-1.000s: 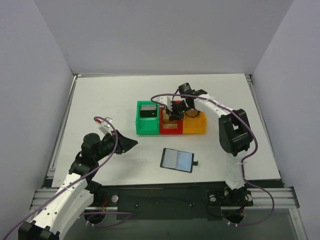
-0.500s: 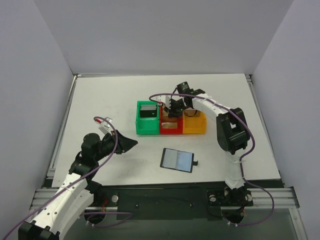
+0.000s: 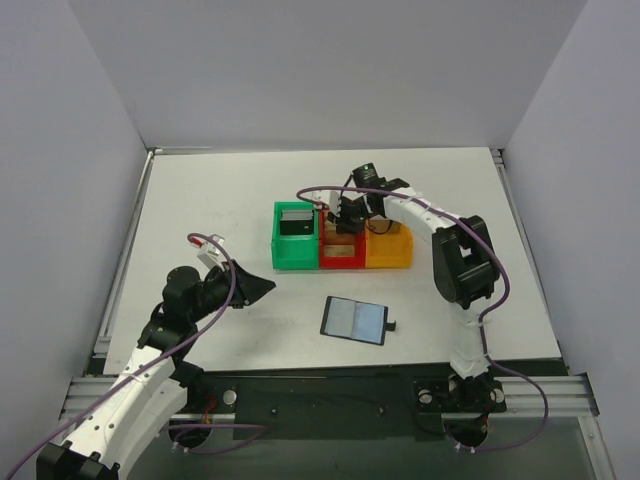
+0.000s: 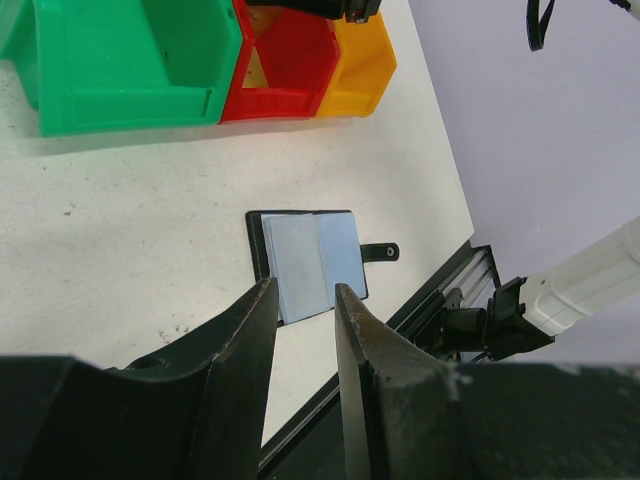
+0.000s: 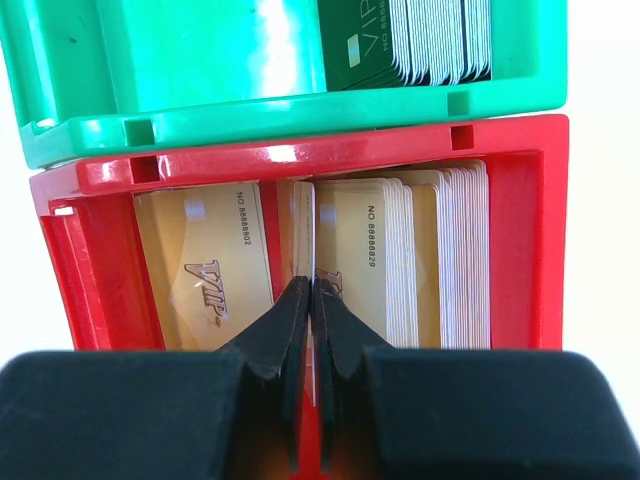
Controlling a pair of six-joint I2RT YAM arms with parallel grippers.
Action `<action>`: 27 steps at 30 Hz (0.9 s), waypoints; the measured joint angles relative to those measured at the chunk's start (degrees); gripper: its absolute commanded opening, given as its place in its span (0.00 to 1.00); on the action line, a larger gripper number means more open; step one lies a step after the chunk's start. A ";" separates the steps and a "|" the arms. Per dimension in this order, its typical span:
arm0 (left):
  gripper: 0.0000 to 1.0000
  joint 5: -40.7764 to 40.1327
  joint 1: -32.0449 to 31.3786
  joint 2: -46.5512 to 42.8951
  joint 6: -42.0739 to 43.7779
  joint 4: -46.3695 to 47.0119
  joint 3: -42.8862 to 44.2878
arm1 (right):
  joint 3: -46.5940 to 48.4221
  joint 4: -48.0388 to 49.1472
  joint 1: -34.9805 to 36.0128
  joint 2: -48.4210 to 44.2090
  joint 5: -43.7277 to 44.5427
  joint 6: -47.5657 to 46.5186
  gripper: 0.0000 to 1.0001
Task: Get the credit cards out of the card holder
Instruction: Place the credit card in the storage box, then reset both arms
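Observation:
The card holder [image 3: 354,320] lies open and flat on the white table, showing two pale blue-grey panels, a black edge and a small side tab; the left wrist view has the card holder [image 4: 312,263] just beyond my fingers. My left gripper [image 3: 268,288] hovers to its left, open with nothing between the fingers [image 4: 305,287]. My right gripper [image 3: 347,222] hangs over the red bin [image 3: 342,252], shut on a gold credit card [image 5: 311,230] seen edge-on between the fingertips [image 5: 311,288]. More gold cards [image 5: 420,260] stand in the red bin [image 5: 300,155].
A green bin [image 3: 296,240] holding dark green cards [image 5: 430,40] stands left of the red one, and an orange bin [image 3: 390,250] stands to its right. The table's front rail [image 4: 440,300] runs just past the card holder. Grey walls enclose the table.
My right gripper has shifted slightly back and left over the red bin, still shut on the card. The left arm and the card holder have not moved.

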 measured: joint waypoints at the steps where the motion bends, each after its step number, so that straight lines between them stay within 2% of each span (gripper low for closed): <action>1: 0.39 0.02 0.00 0.00 0.00 0.00 0.00 | 0.00 0.11 0.07 0.00 0.24 0.17 0.03; 13: 0.40 0.74 0.00 -0.02 -0.04 0.02 0.00 | 0.00 2.43 0.37 0.00 4.28 1.95 0.15; 22: 0.40 1.53 0.00 -0.13 -0.07 0.02 0.00 | -0.28 7.08 0.61 -0.76 6.40 5.44 0.18; 25: 0.43 1.49 0.00 -0.28 -0.07 0.00 0.00 | -2.62 11.37 0.44 -4.04 7.52 9.14 0.32; 27: 0.48 1.14 0.00 -0.44 -0.17 -0.44 0.00 | -5.88 15.65 0.28 -8.76 8.92 12.55 0.37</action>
